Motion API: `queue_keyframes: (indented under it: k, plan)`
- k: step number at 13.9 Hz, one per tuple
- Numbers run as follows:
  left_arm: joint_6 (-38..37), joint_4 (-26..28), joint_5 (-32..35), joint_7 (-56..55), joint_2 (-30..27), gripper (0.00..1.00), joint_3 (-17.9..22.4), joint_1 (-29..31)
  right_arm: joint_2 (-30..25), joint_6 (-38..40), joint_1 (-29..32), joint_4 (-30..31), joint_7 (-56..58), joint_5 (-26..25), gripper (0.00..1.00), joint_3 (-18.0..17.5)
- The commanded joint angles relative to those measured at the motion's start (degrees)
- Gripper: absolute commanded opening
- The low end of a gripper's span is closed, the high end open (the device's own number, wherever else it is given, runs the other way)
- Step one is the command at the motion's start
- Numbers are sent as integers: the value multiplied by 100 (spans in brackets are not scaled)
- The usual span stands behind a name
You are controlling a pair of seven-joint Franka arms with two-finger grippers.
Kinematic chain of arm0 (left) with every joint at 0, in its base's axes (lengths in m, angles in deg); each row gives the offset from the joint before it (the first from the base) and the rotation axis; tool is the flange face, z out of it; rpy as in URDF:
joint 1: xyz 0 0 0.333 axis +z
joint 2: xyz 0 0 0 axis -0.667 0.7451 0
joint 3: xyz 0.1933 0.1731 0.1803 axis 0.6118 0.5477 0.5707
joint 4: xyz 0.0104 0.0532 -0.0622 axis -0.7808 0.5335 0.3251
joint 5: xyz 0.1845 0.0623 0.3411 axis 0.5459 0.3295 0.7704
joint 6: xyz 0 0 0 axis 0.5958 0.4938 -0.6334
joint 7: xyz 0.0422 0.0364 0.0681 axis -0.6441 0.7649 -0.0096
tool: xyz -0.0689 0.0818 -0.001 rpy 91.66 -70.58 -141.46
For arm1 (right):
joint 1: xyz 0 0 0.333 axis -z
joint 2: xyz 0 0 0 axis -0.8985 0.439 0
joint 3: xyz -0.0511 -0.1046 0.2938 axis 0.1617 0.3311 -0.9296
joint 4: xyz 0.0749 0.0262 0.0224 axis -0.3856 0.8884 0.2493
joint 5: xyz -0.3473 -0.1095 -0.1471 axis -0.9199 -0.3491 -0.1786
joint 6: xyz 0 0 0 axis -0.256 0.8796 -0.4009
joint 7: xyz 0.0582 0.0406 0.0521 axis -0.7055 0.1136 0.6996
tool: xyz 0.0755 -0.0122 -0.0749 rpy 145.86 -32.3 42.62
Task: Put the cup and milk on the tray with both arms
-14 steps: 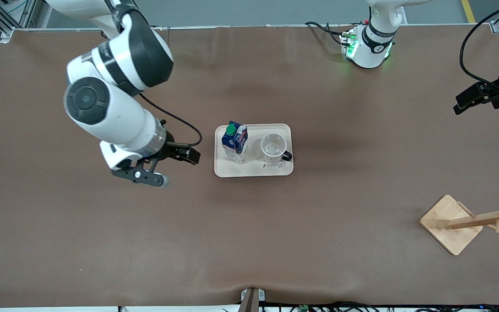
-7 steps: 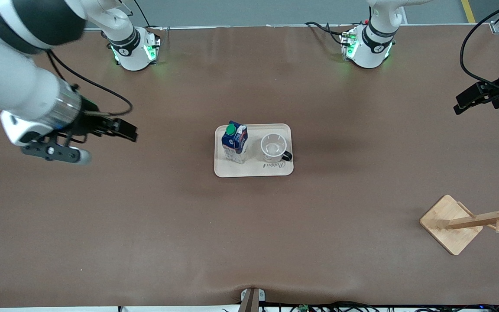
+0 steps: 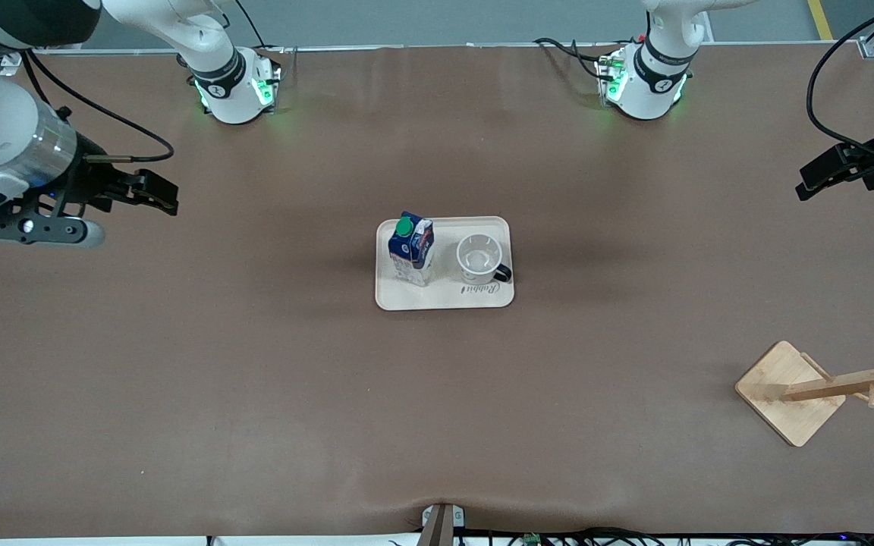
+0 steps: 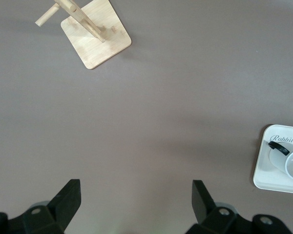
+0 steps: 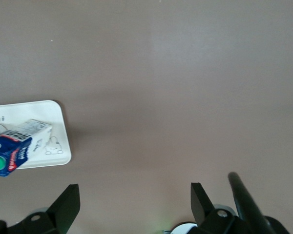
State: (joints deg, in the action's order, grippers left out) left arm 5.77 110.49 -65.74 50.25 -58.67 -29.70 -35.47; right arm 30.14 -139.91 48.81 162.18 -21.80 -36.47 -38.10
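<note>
Now milk (image 3: 411,248) and cup (image 3: 479,258) on tray (image 3: 444,298), both pincers (image 3: 41,229) (image 3: 839,176) wide open, empty, well apart.

The brown table (image 3: 255,394) carried a cream tray (image 3: 444,299) at its middle. A wooden stand (image 3: 790,392) lay toward the left arm's end, nearer the front camera.

High front camera faces robots; both wrist cameras look down, sharing tray (image 3: 444,297) edges.
</note>
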Motion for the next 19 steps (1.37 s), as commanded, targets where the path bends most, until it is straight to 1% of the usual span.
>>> queue_keyframes:
  k: [1, 3, 4, 8, 10, 12, 13, 15, 16, 17, 19]
  plan:
    - [-42, -95, -64, -33, 39, 100, -12, 23, -342, -224, 424, 453, 830, -129, 100, -96]
    - [-42, -95, -72, -33, 57, 100, -12, 23, -324, -172, 819, 453, 1806, -103, 100, -96]
    - [-42, -95, -64, -24, 57, 100, -12, 32, -324, -163, 961, 453, 2002, -85, 100, -96]
    - [-42, -103, -72, -24, 66, 100, -12, 32, -316, -111, 1357, 339, 1995, -138, 100, -96]
    - [-42, -103, -46, 2, 66, 100, -12, 6, -560, -136, 1270, 443, 1995, -103, 100, -131]
    - [-42, -103, -37, 11, 66, 100, -12, -3, -798, -216, 1234, 776, 1986, -85, 100, -123]
    - [-42, -103, -37, 11, 66, 100, -12, -3, -999, -320, 1234, 1082, 1986, -68, 100, -105]
    - [-42, -95, -20, 37, 66, 100, -12, -12, -1474, -803, 1243, 1838, 1986, -68, 100, -105]
    - [-42, -95, -20, 55, 66, 100, -21, -21, -1511, -744, 1235, 1902, 1978, -68, 100, -105]
    - [-42, -86, -11, 63, 66, 100, -38, -30, -1485, -717, 1243, 1842, 1995, -137, 100, -105]
    - [-42, -68, -11, -6, 57, 100, -275, -21, -1371, -673, 1270, 1491, 1995, -155, 100, -96]
